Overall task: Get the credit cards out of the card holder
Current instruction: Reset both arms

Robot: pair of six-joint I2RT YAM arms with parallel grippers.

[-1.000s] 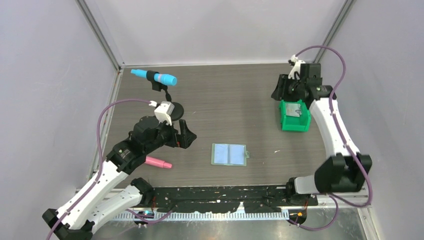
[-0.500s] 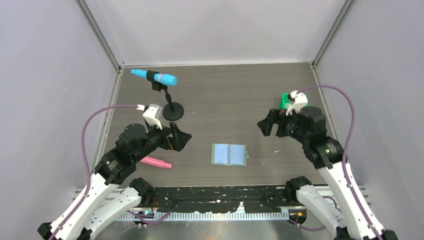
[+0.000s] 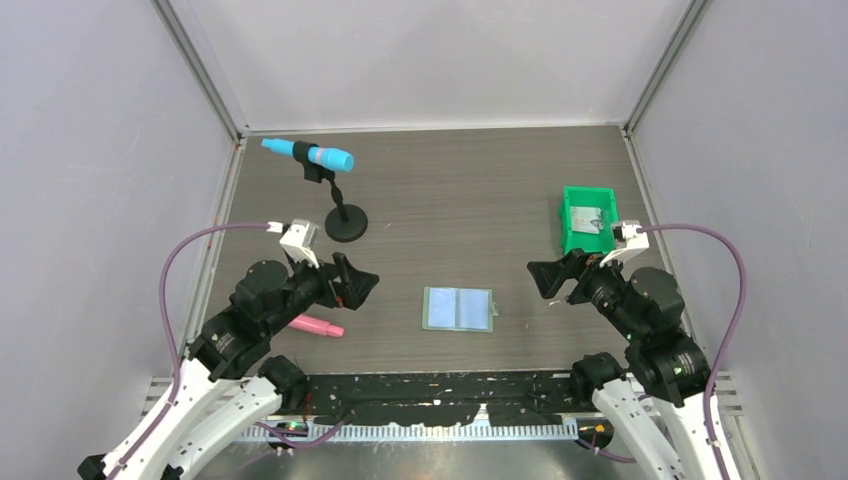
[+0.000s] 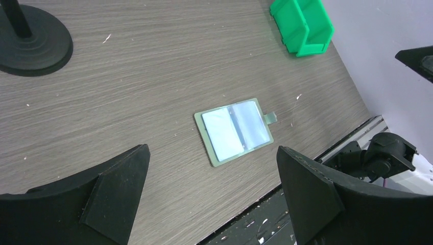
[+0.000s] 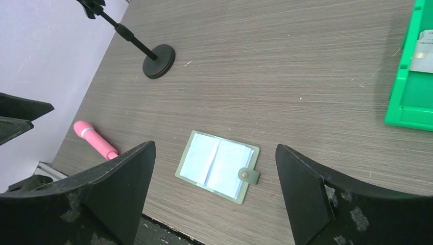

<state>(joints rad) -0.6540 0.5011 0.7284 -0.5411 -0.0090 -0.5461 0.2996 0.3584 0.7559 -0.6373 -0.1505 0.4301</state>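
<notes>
The flat pale grey-green bifold card holder (image 3: 458, 308) lies open on the dark wood-grain desk (image 3: 470, 200), between my left jaws and my right jaws, touching neither. Both pairs are spread wide and hold nothing. Thin pale credit cards (image 3: 587, 219) lie in the bright green plastic bin (image 3: 583, 244).

The card holder (image 3: 458, 309) lies open and flat, bluish pockets up; pale credit cards (image 3: 587, 220) lie in the green bin (image 3: 574, 245).
</notes>
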